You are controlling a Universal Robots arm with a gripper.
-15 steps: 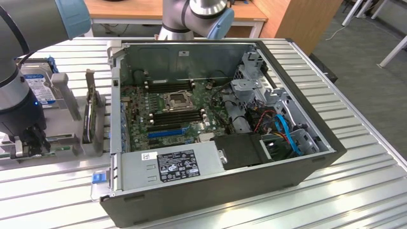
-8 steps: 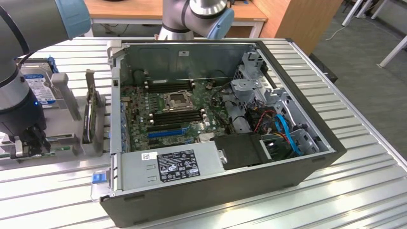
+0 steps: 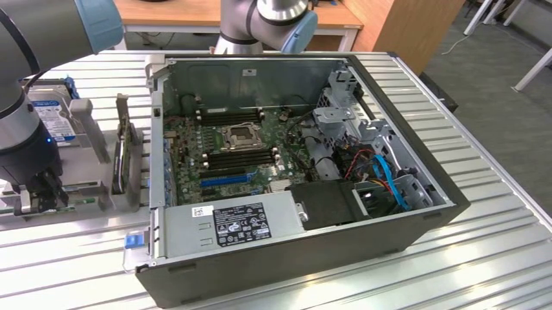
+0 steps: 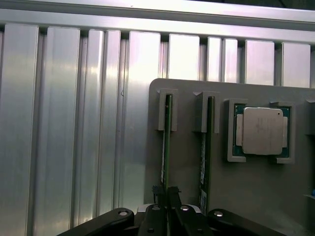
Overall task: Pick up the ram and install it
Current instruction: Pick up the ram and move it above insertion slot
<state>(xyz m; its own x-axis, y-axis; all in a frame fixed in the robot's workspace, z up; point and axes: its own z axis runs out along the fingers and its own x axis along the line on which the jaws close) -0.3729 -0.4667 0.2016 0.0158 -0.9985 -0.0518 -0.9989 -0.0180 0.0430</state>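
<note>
Between your jaws (image 4: 165,192) stands the ram (image 4: 166,142), on edge in a slot of the grey holder (image 4: 187,162). The two dark pads (image 4: 158,191) sit against its flat faces, so take the jaws as closed on the ram across its thin side, narrow but not fully shut. Its long axis runs straight ahead of the jaws, along the slot, and only the top edge faces you. That edge shows a slim green board strip with a pale label low on one face. It has not been lifted from the slot.

Just beside the jaws, parallel to the ram and apart from it, a second stick (image 4: 207,142) of the same kind stands in its own slot. Further out on that same side, a square processor chip (image 4: 261,130) with a dull silver lid lies flat in a raised frame. The holder is matte moulded plastic. It rests on a desk (image 4: 64,123) of ribbed, shiny aluminium.

Toward the exterior view's right of the jaws, well apart, the open computer case (image 3: 285,258) lies on its side. In it you see the green motherboard (image 3: 258,139), whose black memory slots (image 3: 233,158) run crosswise beside the socket. A blue slot (image 3: 226,179) lies below them.
</note>
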